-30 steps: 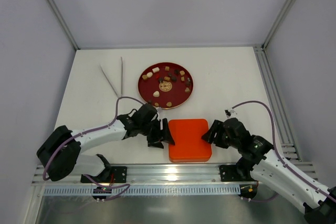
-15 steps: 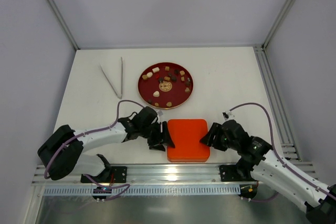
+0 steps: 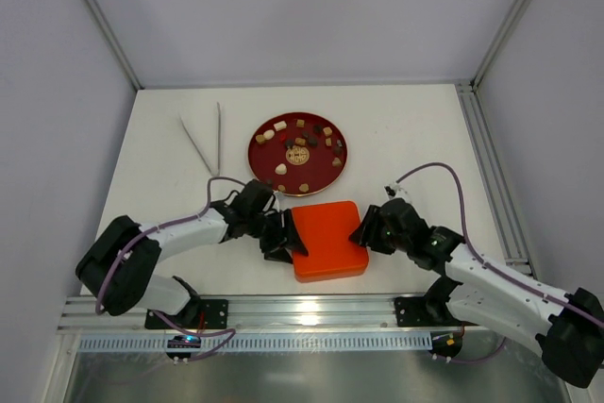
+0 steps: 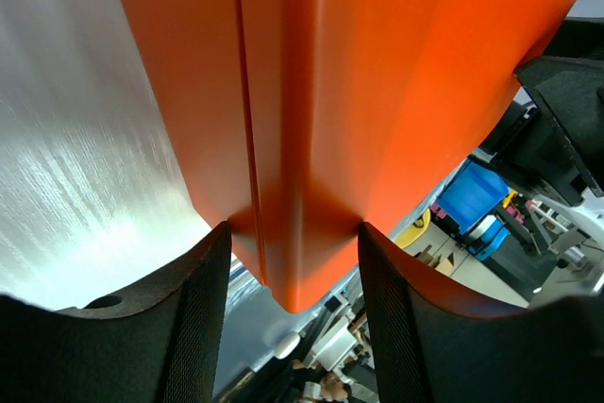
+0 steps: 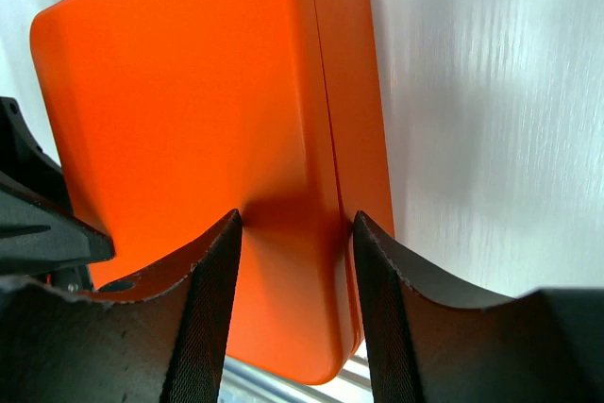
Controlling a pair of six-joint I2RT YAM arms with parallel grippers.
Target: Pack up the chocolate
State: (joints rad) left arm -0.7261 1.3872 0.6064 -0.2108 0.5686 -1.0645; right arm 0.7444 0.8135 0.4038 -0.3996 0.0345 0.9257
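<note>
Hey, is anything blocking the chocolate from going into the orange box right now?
Yes. The orange box is closed, its lid seated on top, so the chocolate on the red plate cannot go in. The left tool and right tool grip its sides.

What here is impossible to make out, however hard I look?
- Inside of the orange box: shut in all three views, contents hidden.
- The chocolate on the red plate: top view only, too small to count or tell shapes.
- The gold emblem at the plate's centre: too small to read.
- Wrist views: the box fills them, cutting off plate and chocolate.
</note>
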